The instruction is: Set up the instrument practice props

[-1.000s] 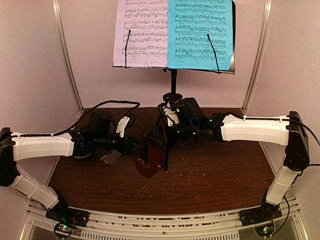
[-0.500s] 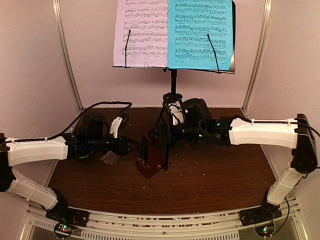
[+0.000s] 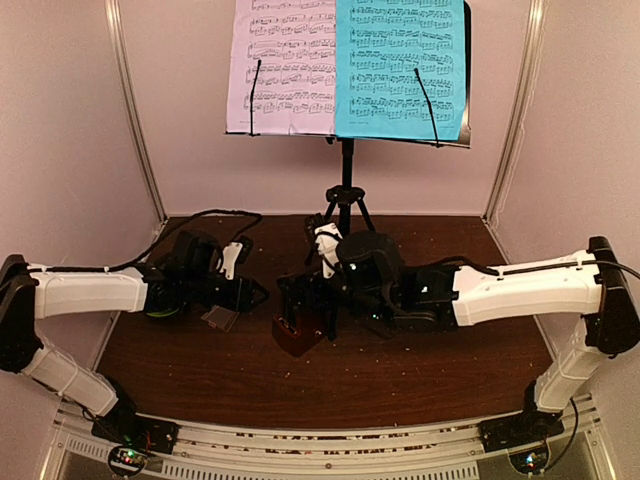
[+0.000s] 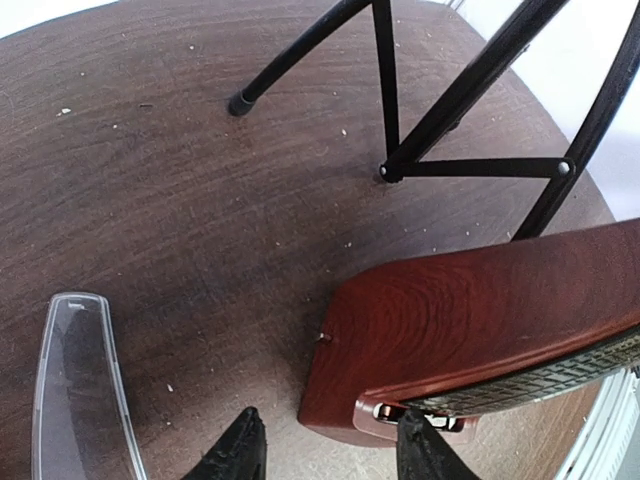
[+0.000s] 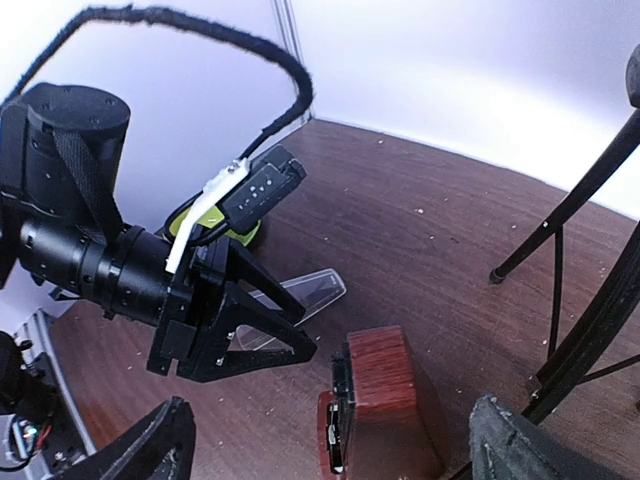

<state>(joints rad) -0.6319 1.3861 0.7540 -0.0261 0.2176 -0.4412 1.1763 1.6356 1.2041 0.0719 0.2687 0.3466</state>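
The black music stand (image 3: 346, 170) stands at the back on its tripod (image 3: 345, 207), holding the white sheet (image 3: 280, 65) and the cyan sheet (image 3: 400, 70). The brown wooden metronome (image 3: 299, 328) sits on the table in front of the tripod. Its clear cover (image 3: 222, 318) lies apart to its left. My left gripper (image 3: 258, 292) is open and empty, its tips (image 4: 330, 452) just left of the metronome (image 4: 470, 330). My right gripper (image 3: 305, 298) is open wide, its fingers (image 5: 335, 450) spread on either side above the metronome (image 5: 380, 400).
The lime-green bowl (image 5: 210, 215) sits behind the left wrist at the table's left side. Tripod legs (image 4: 390, 100) spread just behind the metronome. The clear cover (image 5: 300, 295) lies under the left gripper. White walls close in at the back and sides.
My right gripper has moved only slightly, rising a little by the metronome. My left gripper has stayed next to the metronome, shifting only slightly.
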